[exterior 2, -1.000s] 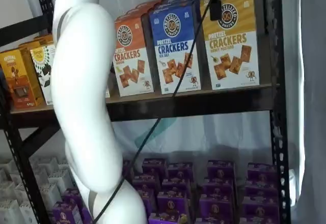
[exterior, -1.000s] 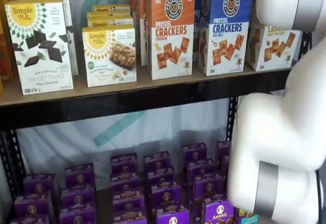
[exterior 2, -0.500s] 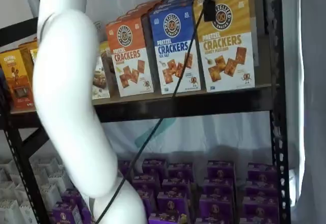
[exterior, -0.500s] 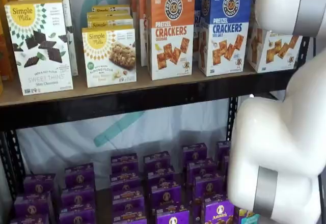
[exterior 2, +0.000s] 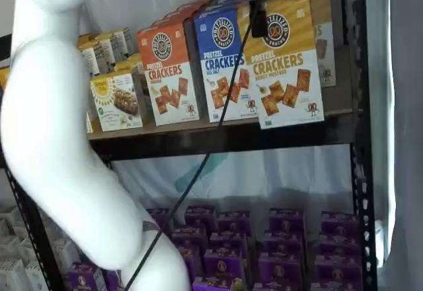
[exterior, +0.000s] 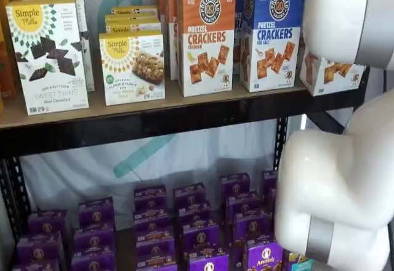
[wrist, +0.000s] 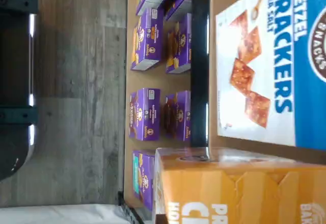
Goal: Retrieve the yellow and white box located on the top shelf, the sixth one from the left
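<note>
The yellow and white box [exterior 2: 284, 73] is tilted and stands out in front of its neighbours, its lower edge over the black front rail of the top shelf [exterior 2: 198, 142]. My gripper [exterior 2: 256, 10] hangs from above with a cable beside it. One black finger lies on the box's upper left front, closed on the box. In a shelf view only the box's white lower front [exterior: 329, 74] shows under my white arm, at the right end of the shelf [exterior: 154, 126]. The wrist view shows its yellow-orange side [wrist: 239, 188] close up.
A blue-topped cracker carton [exterior 2: 225, 59] [exterior: 271, 34] [wrist: 275, 66] stands right beside the box, then an orange-topped one [exterior 2: 168, 69] [exterior: 206, 37]. Purple boxes [exterior 2: 284, 238] [exterior: 154, 222] fill the lower shelf. My white arm [exterior 2: 59, 139] [exterior: 338, 185] blocks much of both shelf views. A black upright [exterior 2: 357, 106] stands at the right.
The yellow and white box has come forward off its row, leftward and lower, with the gripper on it, and now overhangs the rail. The arm has swung left.
</note>
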### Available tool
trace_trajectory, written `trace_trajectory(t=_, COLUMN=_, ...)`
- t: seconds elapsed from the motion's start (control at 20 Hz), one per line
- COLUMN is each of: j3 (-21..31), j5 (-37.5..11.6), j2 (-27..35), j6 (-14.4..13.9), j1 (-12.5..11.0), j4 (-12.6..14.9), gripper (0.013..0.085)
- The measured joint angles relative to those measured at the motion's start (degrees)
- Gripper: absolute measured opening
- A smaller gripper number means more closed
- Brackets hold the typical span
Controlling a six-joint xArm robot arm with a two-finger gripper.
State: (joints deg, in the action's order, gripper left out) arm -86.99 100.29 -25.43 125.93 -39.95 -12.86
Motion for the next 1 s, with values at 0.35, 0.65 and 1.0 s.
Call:
trace_trajectory(t=0.35, j3=5.5, j5=1.03, j2=-5.58, j6=-1.35, j1=2.3, j4=2.85, gripper=0.057)
trace_trajectory(t=0.65, j3=9.98, j5=1.57, j2=-9.13, j6=-4.99, j1=6.5, j4=4.73, gripper=0.057)
trace_trajectory(t=1.0, j3=13.87, j5=2.12, j2=-11.43, j6=-12.16, j1=14.29, j4=6.84, gripper=0.057)
